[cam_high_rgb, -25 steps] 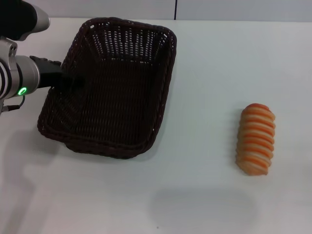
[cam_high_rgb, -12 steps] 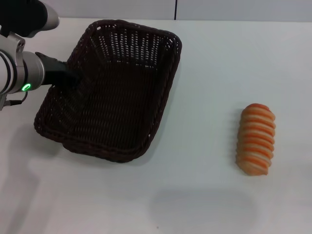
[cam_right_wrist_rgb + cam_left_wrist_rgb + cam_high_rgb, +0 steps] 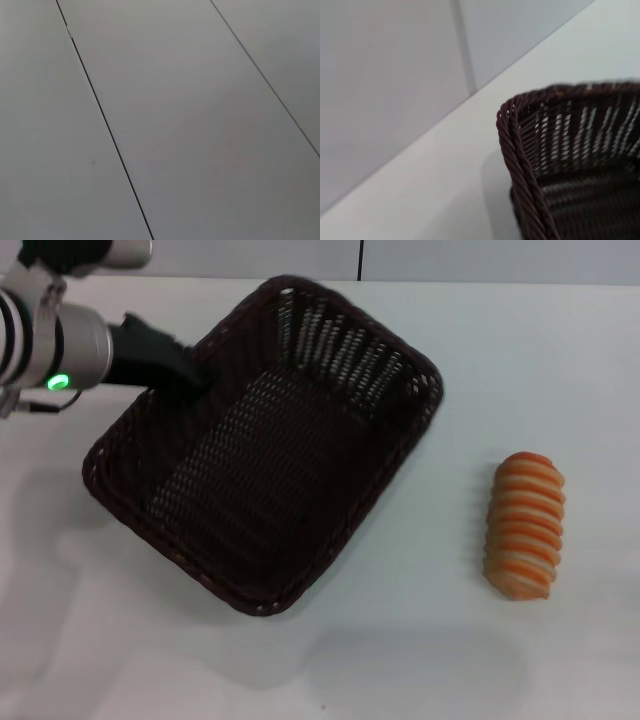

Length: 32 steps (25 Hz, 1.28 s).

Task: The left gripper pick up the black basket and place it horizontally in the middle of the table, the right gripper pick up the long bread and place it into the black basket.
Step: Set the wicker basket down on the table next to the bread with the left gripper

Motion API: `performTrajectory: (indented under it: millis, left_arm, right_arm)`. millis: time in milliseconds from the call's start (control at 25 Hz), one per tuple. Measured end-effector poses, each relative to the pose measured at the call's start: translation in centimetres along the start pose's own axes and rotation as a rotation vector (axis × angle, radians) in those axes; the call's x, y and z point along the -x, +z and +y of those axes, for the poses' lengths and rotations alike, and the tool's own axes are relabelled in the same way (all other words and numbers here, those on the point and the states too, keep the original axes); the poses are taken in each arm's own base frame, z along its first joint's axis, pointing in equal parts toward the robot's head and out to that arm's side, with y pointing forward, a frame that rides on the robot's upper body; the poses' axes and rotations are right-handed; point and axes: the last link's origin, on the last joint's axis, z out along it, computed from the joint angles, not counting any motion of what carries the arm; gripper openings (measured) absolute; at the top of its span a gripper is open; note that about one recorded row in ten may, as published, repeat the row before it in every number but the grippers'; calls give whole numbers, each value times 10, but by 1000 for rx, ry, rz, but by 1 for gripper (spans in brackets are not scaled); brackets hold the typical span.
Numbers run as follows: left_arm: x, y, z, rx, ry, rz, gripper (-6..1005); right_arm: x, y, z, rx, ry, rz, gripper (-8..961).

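Head view. Item: large rectangular dark brown-black woven wicker basket (image 3: pixel 265 445) with sloping sides and braided rim, on the plain white counter (image 3: pixel 480 360). It lies on a diagonal, one corner toward the far edge of the counter, the opposite corner toward the robot. Half a second ago it sat nearer upright in the picture and farther to the left; it has since swung round and shifted toward the middle. Judgement: the basket is mid-placement, not yet horizontal, and more turning is needed.

Item: black left gripper (image 3: pixel 185 370) on a silver-grey arm with a small green light, at the basket's left rim. Its tip reaches over the rim into the basket and appears to hold the wall there; the jaws themselves merge with the dark weave, but they are clamped on it.

Item: oblong bread loaf (image 3: pixel 524 526) with orange and cream crosswise stripes, lying on the counter well apart from the basket, to the right. Unmoved across the last second; untouched.

Left wrist view. Shows a braided rim corner of the basket (image 3: pixel 520 150), its inner weave, and bare counter beyond. No jaws visible.

Right wrist view. Grey panels with dark seams (image 3: pixel 105 130) only. The right gripper appears in no view; judged parked, its bread step not begun.
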Motion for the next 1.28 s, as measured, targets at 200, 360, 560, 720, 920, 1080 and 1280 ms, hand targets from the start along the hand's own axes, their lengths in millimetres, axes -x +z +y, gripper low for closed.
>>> performTrajectory:
  millis: [200, 360, 560, 720, 920, 1080, 1280]
  left_arm:
    - [-23, -7, -4, 133, 83, 43, 242]
    - [-37, -11, -1, 225, 142, 63, 224]
    - [-45, -8, 4, 284, 190, 56, 199]
    - [-53, -2, 13, 376, 255, 41, 196]
    - [-63, 2, 24, 503, 340, 48, 195]
    - [-64, 5, 30, 568, 397, 38, 194]
    - [-66, 10, 37, 608, 432, 13, 194]
  right_arm:
    - [1, -2, -1, -4, -2, 1, 800]
    - [1, -3, -1, -4, -1, 0, 800]
    - [1, -2, 0, -2, 1, -2, 800]
    - [0, -1, 1, 5, 5, 0, 800]
    - [-1, 0, 2, 10, 7, 3, 802]
    - [-1, -1, 2, 9, 5, 4, 802]
    - [-1, 0, 2, 10, 7, 4, 801]
